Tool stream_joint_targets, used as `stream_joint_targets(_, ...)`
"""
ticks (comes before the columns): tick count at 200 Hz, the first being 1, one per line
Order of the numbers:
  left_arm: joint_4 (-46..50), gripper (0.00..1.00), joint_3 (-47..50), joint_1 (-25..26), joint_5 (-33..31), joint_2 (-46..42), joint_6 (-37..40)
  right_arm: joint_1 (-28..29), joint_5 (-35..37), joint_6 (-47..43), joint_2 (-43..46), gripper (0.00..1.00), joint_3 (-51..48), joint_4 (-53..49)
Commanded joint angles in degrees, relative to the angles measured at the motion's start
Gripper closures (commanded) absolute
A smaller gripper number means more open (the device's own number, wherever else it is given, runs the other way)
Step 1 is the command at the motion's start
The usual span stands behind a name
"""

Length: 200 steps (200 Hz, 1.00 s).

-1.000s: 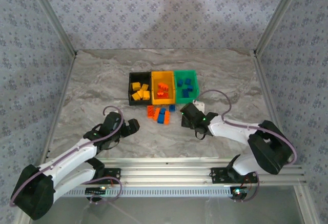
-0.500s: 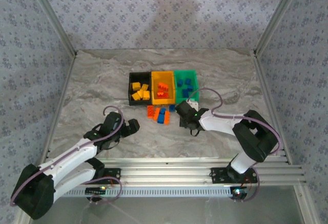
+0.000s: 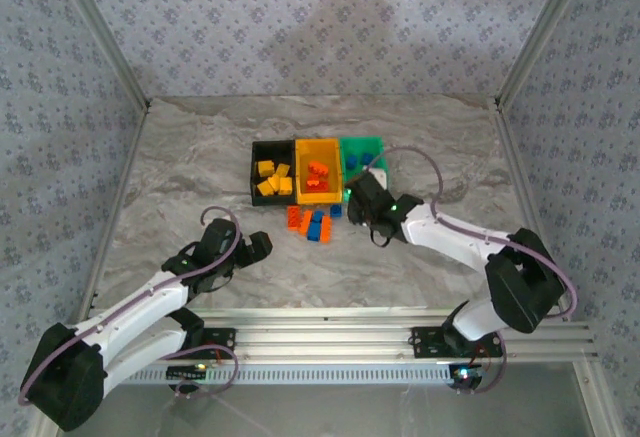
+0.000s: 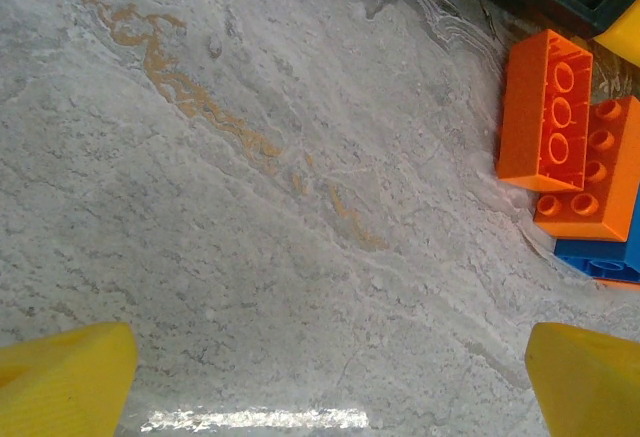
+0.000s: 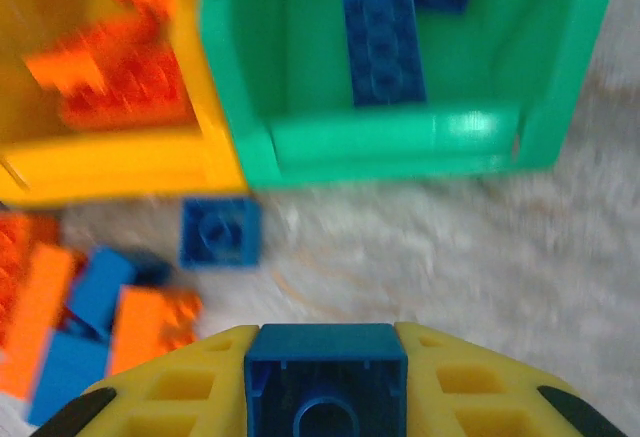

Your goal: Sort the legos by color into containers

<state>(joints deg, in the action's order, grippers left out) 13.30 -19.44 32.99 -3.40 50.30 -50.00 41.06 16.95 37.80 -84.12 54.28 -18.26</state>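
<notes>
Legos in blue and red-orange plastic, small studded bricks [image 3: 312,223], lie in a loose cluster on the grey marbled table top [image 3: 190,167]. The cluster is just left of the right gripper [image 3: 356,200], and ahead and to the right of the left gripper [image 3: 260,246].

The right gripper's yellow fingers [image 5: 170,402] are closed to the width of one small blue brick [image 5: 326,362]. It sits clamped between them, with a round hollow showing on its near face. Directly ahead of those fingers stands the green open-topped plastic bin [image 5: 400,142], which holds a long blue brick [image 5: 383,45] and other blue pieces further in. Ahead and to the left of the fingers, joined to the green bin, is the yellow-orange bin [image 5: 120,162] with red-orange bricks [image 5: 125,82] inside. Between the fingers and that bin's near wall, a square blue brick [image 5: 220,232] lies on the table. At the fingers' left side are more orange and blue pieces, touching one another. From overhead, the black bin [image 3: 254,169] at the far left end of the row holds yellow-orange bricks [image 3: 273,178].

The left gripper is spread wide and holds nothing. Its two yellow fingertips [image 4: 65,377] sit at opposite bottom corners of the wrist view, with bare table between them. Ahead and to the right of it, a pair of orange bricks [image 4: 545,112] lie side by side, touching. A flat blue brick [image 4: 605,257] lies against the nearer one.
</notes>
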Motion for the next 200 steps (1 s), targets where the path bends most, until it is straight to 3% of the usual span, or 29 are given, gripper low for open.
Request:
stream_joint_targets(1, 0.0, 0.0, -2.87, 0.03, 0.76, -0.03, 1.22, -3.66, 0.88, -4.61, -4.53, 0.67, 5.97, -0.19)
stream_joint_targets(48, 0.2, 0.0, -2.94, 0.06, 1.58, -0.11, 1.31, -9.72, 1.03, -7.08, -18.34, 0.64, 20.23, -0.93)
stream_joint_targets(65, -0.47, 0.0, -2.92, 0.14, 2.08, -0.02, 1.39, -10.85, 0.94, -7.12, -21.24, 0.55, 23.48, -2.16)
stream_joint_targets(80, -1.13, 0.0, -3.01, 0.24, 2.66, 0.15, 1.97, -11.36, 0.37, -6.95, -21.67, 0.37, 24.65, -2.48)
stream_joint_targets(100, -0.97, 0.0, -4.3, 0.58, 3.06, 0.63, 2.71, -11.1, 0.36, -7.9, -19.08, 0.24, 23.84, -1.63)
stream_joint_targets(137, -0.19, 0.04, -9.65, 2.07, 5.11, 5.63, 5.51, -8.37, 0.36, -7.04, -8.82, 0.21, 15.73, 0.85)
stream_joint_targets(180, -3.06, 0.16, -19.63, 12.31, 0.3, 20.46, 10.57, -5.21, 1.53, -2.82, 2.64, 0.2, -0.55, 2.71)
stream_joint_targets(200, -3.24, 0.28, -25.35, 15.34, -2.97, 28.73, 13.66, -5.15, 1.22, -0.56, 7.93, 0.2, -7.13, 3.86)
